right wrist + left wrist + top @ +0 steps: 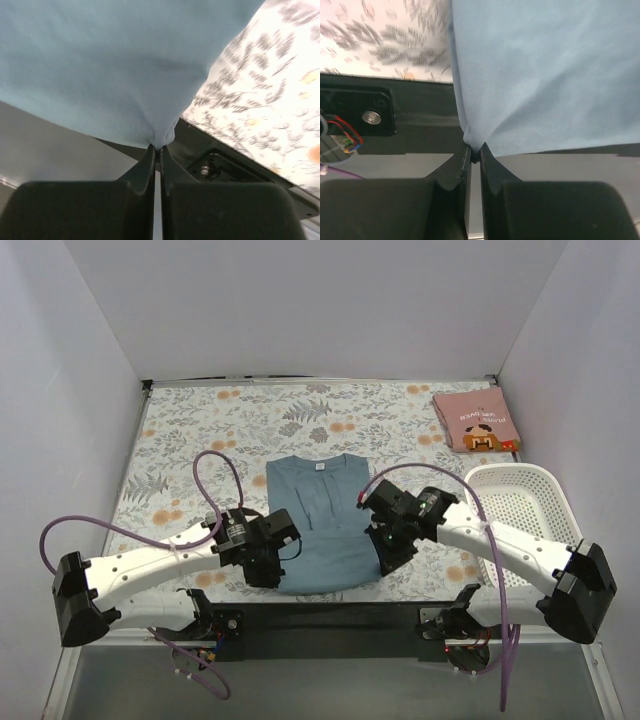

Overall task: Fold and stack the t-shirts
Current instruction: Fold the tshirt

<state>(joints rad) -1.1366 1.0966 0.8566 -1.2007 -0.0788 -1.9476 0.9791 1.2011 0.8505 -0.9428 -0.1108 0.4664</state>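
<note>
As the teal shirt [325, 515] lies at near centre, collar far and hem held up at the near table edge, the step in hand looks like the lengthwise fold: hem up toward collar. Left gripper [474, 152] clenched on the near-left hem corner; right gripper [157, 149] clenched on the near-right corner, cloth puckered into each pinch. Next move calls for both arms moving together and carrying the hem far, evenly, so the edge lands square. Shirt is soft matte knit, plain, a narrow rectangle with no sleeves showing; small label at the neck. Pink shirt [476, 422] sits folded at far right, a flat square with light lettering and a cartoon print. Basket [510, 469], white perforated plastic, stands right. Floral cloth [190, 430] covers the table.
</note>
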